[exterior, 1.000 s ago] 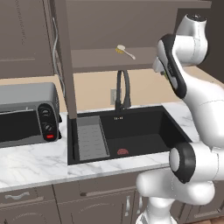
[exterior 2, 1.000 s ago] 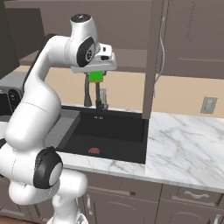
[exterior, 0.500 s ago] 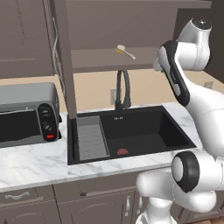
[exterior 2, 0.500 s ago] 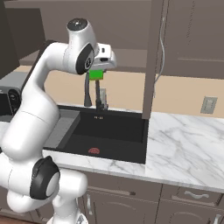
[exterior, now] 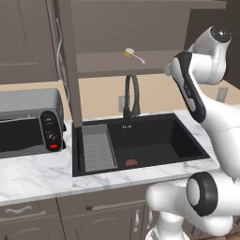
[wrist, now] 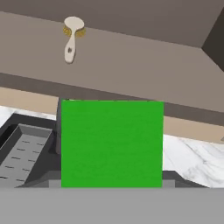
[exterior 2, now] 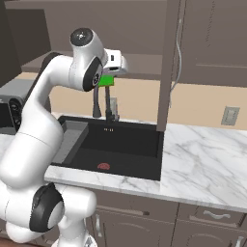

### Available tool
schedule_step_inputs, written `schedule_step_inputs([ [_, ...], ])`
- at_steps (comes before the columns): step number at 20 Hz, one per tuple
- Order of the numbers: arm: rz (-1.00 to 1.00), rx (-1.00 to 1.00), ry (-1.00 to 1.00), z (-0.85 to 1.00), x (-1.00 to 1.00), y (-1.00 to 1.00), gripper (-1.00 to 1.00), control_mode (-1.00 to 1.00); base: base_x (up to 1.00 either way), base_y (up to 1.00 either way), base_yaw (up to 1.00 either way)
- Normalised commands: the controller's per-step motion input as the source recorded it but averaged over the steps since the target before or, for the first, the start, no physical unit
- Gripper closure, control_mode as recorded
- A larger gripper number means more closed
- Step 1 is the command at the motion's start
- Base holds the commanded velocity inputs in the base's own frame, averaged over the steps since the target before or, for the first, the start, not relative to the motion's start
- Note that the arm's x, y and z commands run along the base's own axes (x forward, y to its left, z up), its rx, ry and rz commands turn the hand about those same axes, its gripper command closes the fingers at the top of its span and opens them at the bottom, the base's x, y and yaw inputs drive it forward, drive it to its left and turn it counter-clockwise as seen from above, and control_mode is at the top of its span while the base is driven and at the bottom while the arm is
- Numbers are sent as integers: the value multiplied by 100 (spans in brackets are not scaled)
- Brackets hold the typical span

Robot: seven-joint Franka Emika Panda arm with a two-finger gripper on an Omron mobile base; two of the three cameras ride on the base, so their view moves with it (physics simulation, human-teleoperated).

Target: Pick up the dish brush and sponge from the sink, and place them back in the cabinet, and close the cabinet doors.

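Even, soft rendered light; faint shadows, no glare; slightly blurry, coarse low-detail textures

Counter (exterior: 33, 176) is rendered as glossy white marble, grey-veined. Sink (exterior: 159, 140) is finished matt black (ribbed tray (exterior: 97, 149) plain grey). Cabinet (exterior: 98, 63) is shown as dark brown matt wood. Sponge (wrist: 112, 143) is seen flat, untextured green. Toaster oven (exterior: 28, 119) looks like brushed grey metal.

Toaster oven (exterior: 29, 121) on marble counter (exterior 2: 202, 157)
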Motion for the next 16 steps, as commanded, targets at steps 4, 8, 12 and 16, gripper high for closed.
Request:
schedule_step_inputs([
  [4,0,0,-9,6,0,0,100,-100,0,0,0],
  [8,0,0,-6,1,0,0,100,-100,0,0,0],
  [12,2,0,-4,1,0,0,100,-100,0,0,0],
  [16,0,0,-3,10,0,0,100,-100,0,0,0],
])
